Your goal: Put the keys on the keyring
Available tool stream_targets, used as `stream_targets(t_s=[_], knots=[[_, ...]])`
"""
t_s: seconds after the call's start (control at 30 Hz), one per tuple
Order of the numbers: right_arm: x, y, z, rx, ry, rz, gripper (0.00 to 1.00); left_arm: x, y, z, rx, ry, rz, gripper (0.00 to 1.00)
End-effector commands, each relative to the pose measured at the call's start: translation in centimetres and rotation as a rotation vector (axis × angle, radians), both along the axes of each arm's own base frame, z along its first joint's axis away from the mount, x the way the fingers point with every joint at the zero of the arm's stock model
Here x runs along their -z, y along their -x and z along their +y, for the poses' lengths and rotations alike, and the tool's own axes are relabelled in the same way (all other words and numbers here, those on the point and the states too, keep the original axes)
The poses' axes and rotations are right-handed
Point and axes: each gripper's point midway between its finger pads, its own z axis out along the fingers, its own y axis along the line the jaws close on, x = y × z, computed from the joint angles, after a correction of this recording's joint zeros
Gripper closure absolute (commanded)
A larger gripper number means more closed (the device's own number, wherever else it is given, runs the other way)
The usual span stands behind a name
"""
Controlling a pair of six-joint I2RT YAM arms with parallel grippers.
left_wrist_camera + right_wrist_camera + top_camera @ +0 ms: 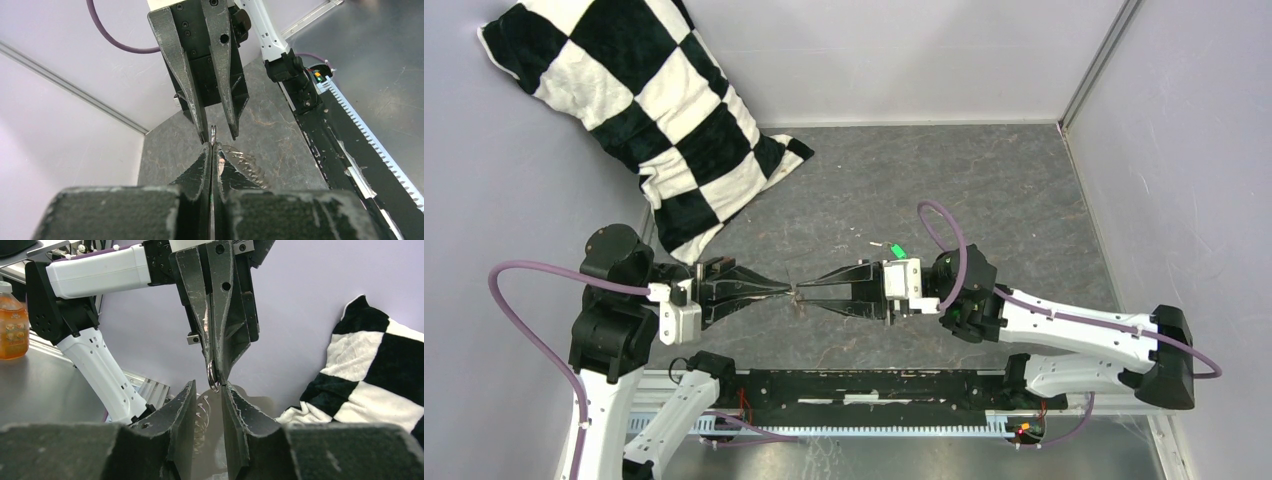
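My left gripper (pixel 790 291) is shut on the thin silvery keyring (pixel 213 376), whose rim pokes out just past its tips (pixel 213 133). Below the fingers, an arc of the loop with a row of small metal pieces (pixel 241 159) shows over the table. My right gripper (pixel 802 287) faces it tip to tip, open, its jaws standing either side of the ring's rim; one fingertip (pixel 225 386) is close beside it. A key with a bright green tag (pixel 896 250) lies on the table just behind the right gripper's body, held by nothing.
A black-and-white checkered pillow (pixel 654 110) leans in the far left corner. A black rail (pixel 874 385) runs along the near edge between the arm bases. Grey walls close in the left, back and right. An orange bottle (pixel 12 325) stands off to the side.
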Motion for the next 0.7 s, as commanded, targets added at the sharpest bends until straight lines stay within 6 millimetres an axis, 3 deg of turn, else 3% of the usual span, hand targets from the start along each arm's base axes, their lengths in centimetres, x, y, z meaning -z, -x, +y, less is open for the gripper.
stream_targets(t_s=[0.0,0.1,0.23,0.27,0.33,0.37,0.47,0.67], knots=[[-3.3,0.5,-0.4,-0.032,-0.081,-0.012,0.69,-1.0,0.8,0.0,0.029,0.010,-0.019,0.98],[-3.2,0.4,-0.2,-0.036,-0.076,-0.008,0.75,-0.9,0.7,0.0,0.030,0.009,-0.014,0.98],[-3.1,0.2,0.1,-0.028,-0.060,-0.009,0.96,-0.8,0.8,0.0,0.033,0.008,-0.005,0.98],[-2.9,-0.2,0.2,-0.014,-0.044,-0.010,0.99,-0.7,0.7,0.0,0.025,0.007,-0.002,0.94],[-2.7,-0.8,0.1,0.023,-0.015,-0.012,1.00,-0.5,0.2,0.1,-0.013,0.005,0.012,0.68],[-2.5,-1.1,0.1,0.042,0.001,-0.022,1.00,-0.5,0.0,0.1,-0.032,0.005,0.020,0.65],[-1.5,-2.0,0.2,0.088,0.086,-0.030,1.00,-0.4,-0.5,0.2,-0.073,0.005,0.031,0.64],[0.5,-3.3,0.7,0.148,0.249,-0.034,1.00,-0.1,-1.6,0.3,-0.126,-0.007,0.052,0.73]])
